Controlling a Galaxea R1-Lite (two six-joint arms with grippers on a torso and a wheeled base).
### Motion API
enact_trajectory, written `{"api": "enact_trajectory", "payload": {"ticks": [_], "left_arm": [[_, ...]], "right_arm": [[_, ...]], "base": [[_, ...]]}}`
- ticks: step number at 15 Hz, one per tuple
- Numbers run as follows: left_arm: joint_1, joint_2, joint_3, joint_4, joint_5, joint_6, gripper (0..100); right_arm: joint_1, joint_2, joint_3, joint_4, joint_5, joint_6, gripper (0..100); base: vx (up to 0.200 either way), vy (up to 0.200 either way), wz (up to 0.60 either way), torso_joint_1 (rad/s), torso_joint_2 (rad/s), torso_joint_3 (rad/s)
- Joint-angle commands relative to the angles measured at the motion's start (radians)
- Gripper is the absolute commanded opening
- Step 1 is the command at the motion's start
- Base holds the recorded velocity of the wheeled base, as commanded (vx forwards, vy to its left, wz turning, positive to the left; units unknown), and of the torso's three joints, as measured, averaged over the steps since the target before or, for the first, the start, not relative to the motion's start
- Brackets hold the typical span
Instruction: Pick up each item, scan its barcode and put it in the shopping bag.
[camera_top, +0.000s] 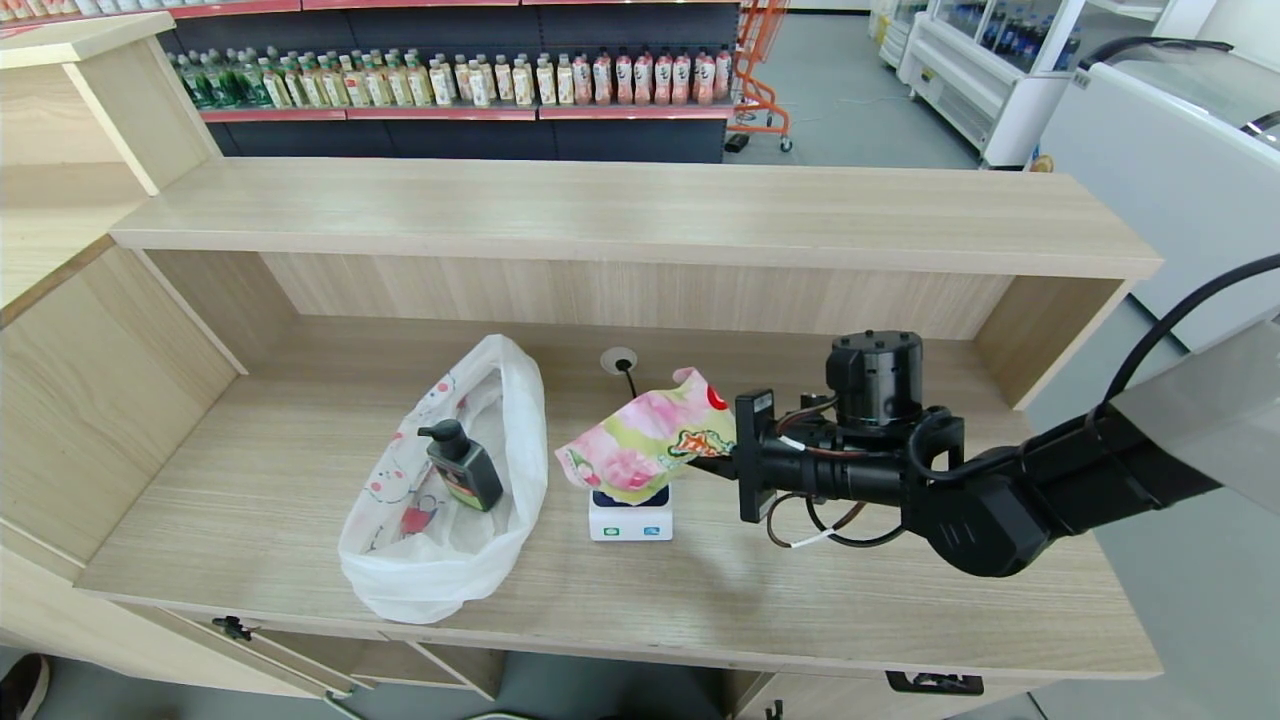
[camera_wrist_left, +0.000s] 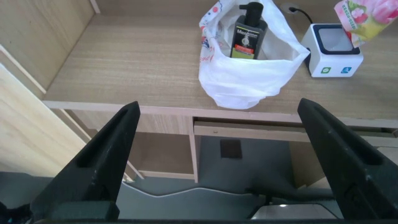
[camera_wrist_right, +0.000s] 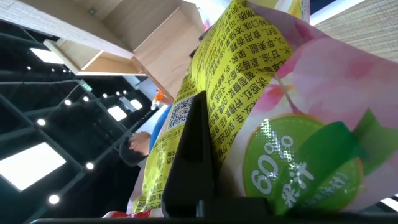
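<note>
My right gripper is shut on a pink, green and yellow snack pouch, holding it just above the small white barcode scanner in the middle of the counter. Up close, the pouch shows its printed yellow back, with one dark finger pressed against it. To the left lies the white shopping bag, open, with a dark pump bottle inside. My left gripper hangs open above the counter's front edge, nothing between its fingers; beyond it sit the bag, bottle and scanner.
The wooden counter has a raised back ledge and side walls. A cable port sits behind the scanner. Drawers run under the counter's front edge. Shelves of bottles and freezers stand in the room beyond.
</note>
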Motion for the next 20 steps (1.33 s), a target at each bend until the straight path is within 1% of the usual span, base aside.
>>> {"api": "enact_trajectory", "payload": {"ticks": [1, 2, 3, 5, 7, 8, 9, 10, 12, 13, 16, 17, 20], "left_arm": [[0.0, 0.0, 0.0, 0.0, 0.0, 0.0, 100], [0.0, 0.002, 0.0, 0.0, 0.0, -0.001, 100], [0.0, 0.002, 0.0, 0.0, 0.0, -0.003, 100], [0.0, 0.0, 0.0, 0.0, 0.0, -0.003, 100], [0.0, 0.0, 0.0, 0.0, 0.0, -0.004, 100], [0.0, 0.0, 0.0, 0.0, 0.0, -0.006, 100], [0.0, 0.0, 0.0, 0.0, 0.0, -0.006, 100], [0.0, 0.0, 0.0, 0.0, 0.0, -0.006, 100], [0.0, 0.0, 0.0, 0.0, 0.0, -0.007, 100], [0.0, 0.0, 0.0, 0.0, 0.0, -0.007, 100], [0.0, 0.0, 0.0, 0.0, 0.0, -0.004, 100], [0.0, 0.0, 0.0, 0.0, 0.0, -0.001, 100], [0.0, 0.0, 0.0, 0.0, 0.0, 0.0, 100]], "right_arm": [[0.001, -0.015, 0.017, -0.001, -0.005, -0.005, 0], [-0.001, -0.089, 0.091, -0.007, -0.014, -0.091, 0], [0.001, -0.169, 0.164, -0.019, -0.022, -0.276, 0], [-0.004, -0.331, 0.307, -0.07, -0.008, -0.718, 0], [-0.038, -0.448, 0.327, -0.047, 0.002, -1.105, 0], [-0.044, -0.499, 0.331, 0.001, 0.004, -1.255, 0], [-0.045, -0.551, 0.334, 0.05, 0.018, -1.365, 0], [-0.036, -0.612, 0.354, 0.104, 0.041, -1.391, 0], [-0.006, -0.692, 0.373, 0.193, 0.041, -1.401, 0], [-0.006, -0.715, 0.368, 0.229, 0.041, -1.421, 0], [-0.007, -0.709, 0.368, 0.243, 0.041, -1.474, 0], [-0.015, -0.654, 0.354, 0.24, 0.039, -1.503, 0], [-0.055, -0.525, 0.296, 0.232, 0.041, -1.507, 0]], "base": [[0.0, 0.0, 0.0, 0.0, 0.0, 0.0], [0.0, 0.0, 0.0, 0.0, 0.0, 0.0], [0.0, 0.0, 0.0, 0.0, 0.0, 0.0], [0.0, 0.0, 0.0, 0.0, 0.0, 0.0], [0.0, 0.2, 0.0, 0.005, 0.0, 0.002], [0.0, 0.2, 0.0, -0.012, 0.0, 0.007], [0.0, 0.2, 0.0, -0.002, -0.01, 0.012], [0.0, 0.2, 0.0, 0.012, 0.01, 0.002], [0.0, 0.2, 0.0, 0.015, 0.0, 0.002], [0.0, 0.2, 0.0, -0.012, 0.0, 0.002], [0.0, 0.2, 0.0, 0.001, 0.0, 0.002], [0.0, 0.2, 0.0, 0.002, 0.0, 0.002], [0.0, 0.0, 0.0, 0.0, 0.0, 0.0]]}}
